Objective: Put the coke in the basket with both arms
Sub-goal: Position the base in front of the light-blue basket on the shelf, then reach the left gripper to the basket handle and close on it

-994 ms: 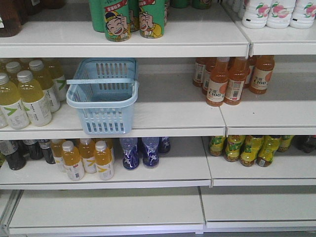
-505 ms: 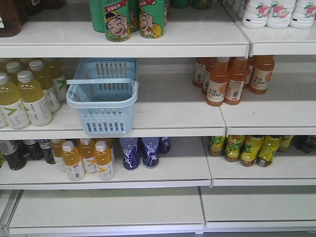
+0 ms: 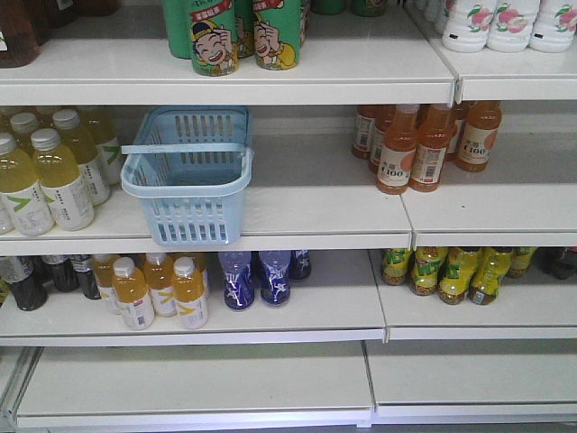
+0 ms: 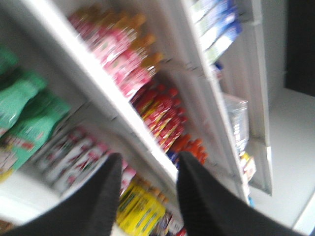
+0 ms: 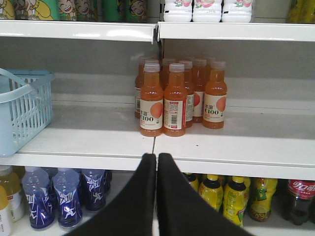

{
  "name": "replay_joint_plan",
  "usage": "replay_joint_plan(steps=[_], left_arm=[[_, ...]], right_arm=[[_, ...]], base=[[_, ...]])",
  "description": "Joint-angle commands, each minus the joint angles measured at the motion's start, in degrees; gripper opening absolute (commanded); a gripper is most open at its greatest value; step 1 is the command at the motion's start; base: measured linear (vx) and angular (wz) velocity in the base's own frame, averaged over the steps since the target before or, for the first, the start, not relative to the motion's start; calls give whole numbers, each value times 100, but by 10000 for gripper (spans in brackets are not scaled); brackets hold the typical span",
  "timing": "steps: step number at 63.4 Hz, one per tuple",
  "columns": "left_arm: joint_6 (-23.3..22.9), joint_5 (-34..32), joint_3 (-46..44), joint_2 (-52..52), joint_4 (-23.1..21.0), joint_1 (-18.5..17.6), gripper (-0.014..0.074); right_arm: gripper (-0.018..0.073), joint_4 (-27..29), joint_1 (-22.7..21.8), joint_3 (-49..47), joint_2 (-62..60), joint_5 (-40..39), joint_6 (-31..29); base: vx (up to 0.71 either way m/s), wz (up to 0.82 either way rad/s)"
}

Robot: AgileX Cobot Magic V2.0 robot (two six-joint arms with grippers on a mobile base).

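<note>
The right tool has its two dark fingers pressed flat together with nothing between them. It is level and faces the shelving squarely, in line with the seam in the middle worktop. That looks like a travelling pose rather than a grasp, since shut fingers cannot take a bottle. The left tool has its fingers spread wide with nothing between them. Its view is blurred and steeply tilted, showing only smeared rows of coloured packages, so what it is aimed at cannot be told. Straight ahead of the right tool stand the orange juice bottles, packed in a tight block near the worktop's front. The coke is one level down on the lower worktop, a dark bottle with a red label at the far right, just beyond the yellow-green bottles. It stands upright and has not been picked up. The basket sits on the middle worktop well to the left. Its front overhangs the edge a little and its handle is folded across the open top, which could hinder a drop from above. The basket is empty, so the task looks barely begun. The right tool would need to open and drop lower and to the right.
</note>
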Motion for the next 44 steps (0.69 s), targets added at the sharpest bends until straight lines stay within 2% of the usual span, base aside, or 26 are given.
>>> replay_joint_plan(steps=[1, 5, 12, 17, 23, 29, 35, 44], left_arm=[[-133, -379, -177, 712, -60, -25, 443], [-138, -384, -177, 1291, 19, -25, 505], [-473, -589, -182, 2308, -21, -76, 561], [-624, -972, -182, 3063, -212, -90, 565], [-695, -1792, -225, 3978, -691, -90, 565], [-695, -2413, -586, 4757, -846, -90, 565], [-710, -2605, -1105, 5394, -841, -90, 565], [-934, -2545, -1851, 6088, -828, -90, 565]], right_arm=[[-5, -57, -9, 61, -107, -401, -16], [-5, -57, -9, 61, -107, -401, -16], [-5, -57, -9, 61, -107, -401, -16], [-5, -57, -9, 61, -107, -401, -16], [-5, -57, -9, 61, -107, -401, -16], [-5, -57, -9, 61, -107, -401, -16], [-5, -57, -9, 61, -107, -401, -16], [-5, -57, -9, 61, -107, -401, -16]], base=[[0, 0], [0, 0], [0, 0], [0, 0], [0, 0], [0, 0], [0, 0], [0, 0]])
